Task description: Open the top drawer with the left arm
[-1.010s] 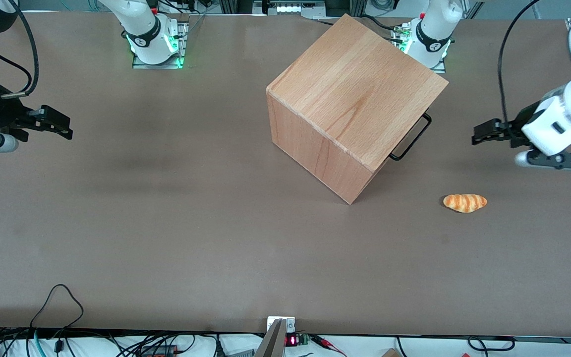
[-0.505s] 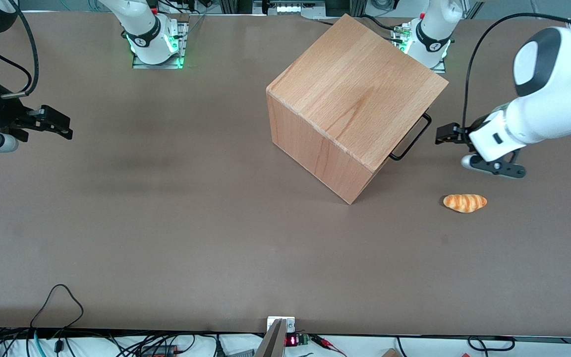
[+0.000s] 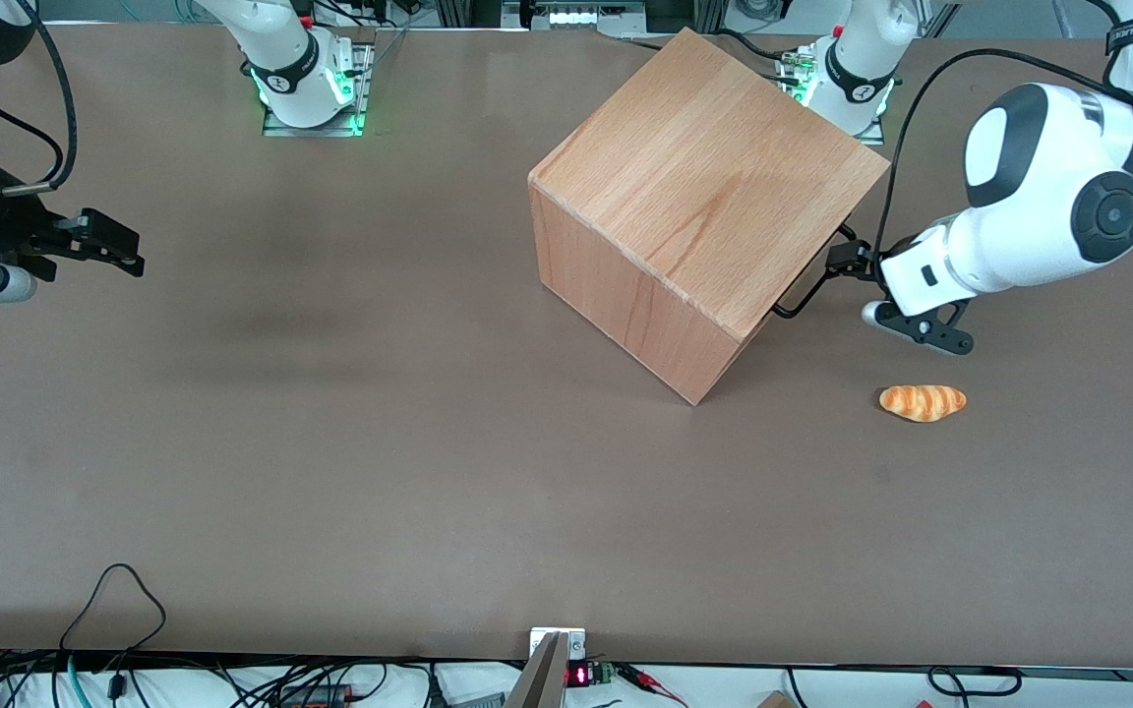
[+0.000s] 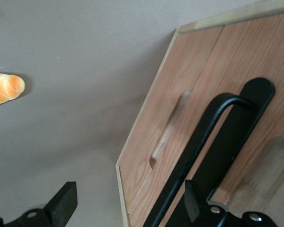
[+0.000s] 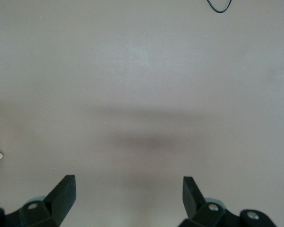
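- On the brown table (image 3: 330,472), near the working arm's end, you have the light beech-wood top drawer (image 4: 213,109) set flush in the big wooden cube casing (image 3: 704,187), its flat front facing the working arm.
- Its thin black U-shaped bar handle (image 3: 815,280) stands out from that front.
- Your bulky white left arm (image 3: 1039,216) holds its black two-finger gripper (image 3: 847,260) right at the handle; you see the fingers (image 4: 62,203) spread wide apart, one finger beside the bar, gripping nothing.
- A small orange-striped bread roll (image 3: 923,401) lies on the table nearer the front camera than the gripper, apart from the casing.
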Controlling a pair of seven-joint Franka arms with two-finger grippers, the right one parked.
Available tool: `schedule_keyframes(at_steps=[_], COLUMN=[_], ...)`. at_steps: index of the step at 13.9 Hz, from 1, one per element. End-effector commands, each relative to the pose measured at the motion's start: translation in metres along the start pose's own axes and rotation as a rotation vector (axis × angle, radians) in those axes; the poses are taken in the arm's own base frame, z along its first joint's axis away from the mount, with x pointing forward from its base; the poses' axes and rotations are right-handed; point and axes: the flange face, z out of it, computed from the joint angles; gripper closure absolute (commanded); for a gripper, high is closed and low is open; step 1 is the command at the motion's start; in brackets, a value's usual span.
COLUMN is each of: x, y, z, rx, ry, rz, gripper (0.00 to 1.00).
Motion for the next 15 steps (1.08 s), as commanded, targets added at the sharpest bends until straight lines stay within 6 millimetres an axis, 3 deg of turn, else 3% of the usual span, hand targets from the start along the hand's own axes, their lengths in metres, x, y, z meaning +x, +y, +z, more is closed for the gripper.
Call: schedule_keyframes(at_steps=[1,10,15], x=[-0.005,0.001,0.01], y=[0.007,0.004,-0.015], z=[0.004,0.018,0.021], rx=[-0.021,-0.01,0.002], ry=[0.014,0.034,0.074], rz=[0.039,0.229,0.334], gripper=[0.0,0.0,0.0])
